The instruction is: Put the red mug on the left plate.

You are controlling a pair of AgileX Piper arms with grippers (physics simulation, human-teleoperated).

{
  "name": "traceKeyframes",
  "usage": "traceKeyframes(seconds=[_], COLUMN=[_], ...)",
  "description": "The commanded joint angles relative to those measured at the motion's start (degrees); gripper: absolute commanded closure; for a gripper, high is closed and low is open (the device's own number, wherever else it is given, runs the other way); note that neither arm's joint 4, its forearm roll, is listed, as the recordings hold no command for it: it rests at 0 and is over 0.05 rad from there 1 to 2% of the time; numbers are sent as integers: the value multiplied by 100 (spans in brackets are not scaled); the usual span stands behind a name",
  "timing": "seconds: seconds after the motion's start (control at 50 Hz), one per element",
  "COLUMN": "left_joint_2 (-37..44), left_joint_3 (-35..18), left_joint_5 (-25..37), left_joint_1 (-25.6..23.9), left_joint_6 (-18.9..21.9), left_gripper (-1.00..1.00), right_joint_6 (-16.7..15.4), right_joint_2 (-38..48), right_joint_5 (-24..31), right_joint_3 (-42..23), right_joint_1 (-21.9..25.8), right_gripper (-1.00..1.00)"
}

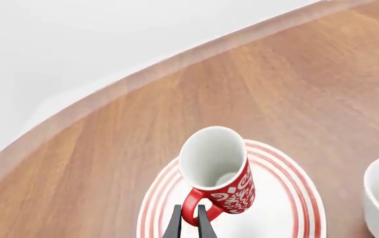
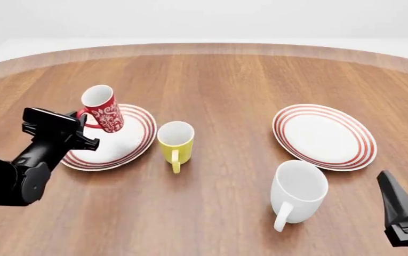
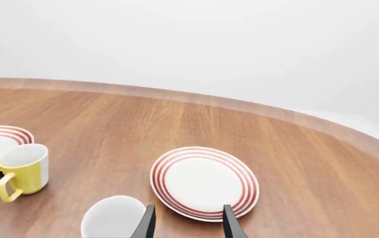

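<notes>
- Red with white flowers, the red mug (image 2: 103,111) is held up over the left plate (image 2: 136,140), and it leans over to one side.
- In the left wrist view, the left claw (image 1: 189,223) is pinched tight on the loop handle of the red mug (image 1: 219,171), and the white inside of the mug shows.
- Under the mug sits the left plate (image 1: 282,198), white with thin red rings, on the brown wood surface (image 2: 225,80).
- Just right of that plate stands a yellow mug (image 2: 175,143), with its handle pointing to the near side.
- Well off to the right lies the other ringed plate (image 2: 325,136).
- Near that plate, a bit closer to us, stands a big white mug (image 2: 297,194).
- At the near right corner hangs the right claw (image 3: 188,223); its two fingers are spread apart and hold nothing, and it touches none of the things.
</notes>
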Motion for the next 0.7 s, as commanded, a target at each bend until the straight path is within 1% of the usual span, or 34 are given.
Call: traceKeyframes(seconds=[0.02, 0.38, 0.6, 0.7], left_joint_2=[353, 729, 705, 710], left_joint_3=[-26, -134, -106, -156], left_joint_5=[-227, -394, -410, -322], left_joint_1=[109, 253, 274, 272], left_joint_6=[71, 124, 144, 97], left_gripper=[100, 100, 100, 100], right_joint_6=[-4, -9, -11, -12], right_joint_2=[-167, -149, -157, -166], right_joint_5=[145, 107, 112, 125], right_joint_3=[3, -1, -2, -1], right_joint_1=[-14, -25, -24, -25], right_gripper=[-100, -100, -100, -100])
